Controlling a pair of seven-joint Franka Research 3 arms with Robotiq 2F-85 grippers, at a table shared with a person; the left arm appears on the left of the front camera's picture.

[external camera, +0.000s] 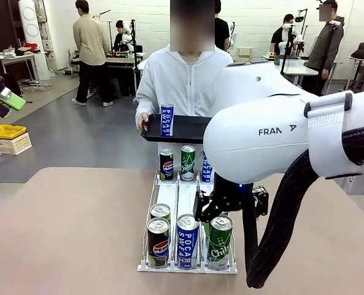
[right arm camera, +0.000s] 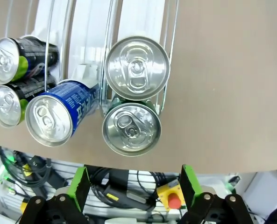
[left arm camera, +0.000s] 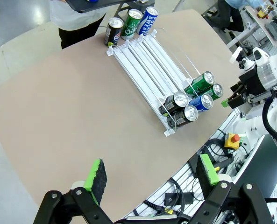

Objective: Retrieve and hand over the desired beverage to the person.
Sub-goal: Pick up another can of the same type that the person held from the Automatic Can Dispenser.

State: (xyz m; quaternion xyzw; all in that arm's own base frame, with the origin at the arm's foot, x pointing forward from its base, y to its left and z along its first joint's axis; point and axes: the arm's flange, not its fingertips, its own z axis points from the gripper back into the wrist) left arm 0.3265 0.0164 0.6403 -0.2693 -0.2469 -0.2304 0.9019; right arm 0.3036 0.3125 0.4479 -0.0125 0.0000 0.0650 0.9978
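Right gripper [external camera: 229,209] hangs just over the near end of the white rack [external camera: 175,196], jaws spread wide, nothing between the green pads. In its wrist view the front green can [right arm camera: 131,128] sits upright just ahead of the fingertips, untouched. The second green can [right arm camera: 137,67] is right behind it in the same lane. One lane over from the gripper stands a blue Pocari can [right arm camera: 59,116], then two dark Pepsi cans [right arm camera: 7,105] one lane further.

Left gripper [left arm camera: 152,175] is also spread and empty. It is held high near the robot's edge of the table [left arm camera: 59,116], with the rack well ahead of it and far from the pads.

Past the rack from the right gripper, the person [external camera: 188,86] in white stands at the far side holding a black tray [external camera: 191,130]. A Pocari Sweat can [external camera: 167,118] stands upright on the tray. At the rack's far end, just below the tray, stand a Pepsi can [external camera: 166,164] and a green Chilsung can [external camera: 188,162]. A blue one next to them is mostly hidden by the arm.
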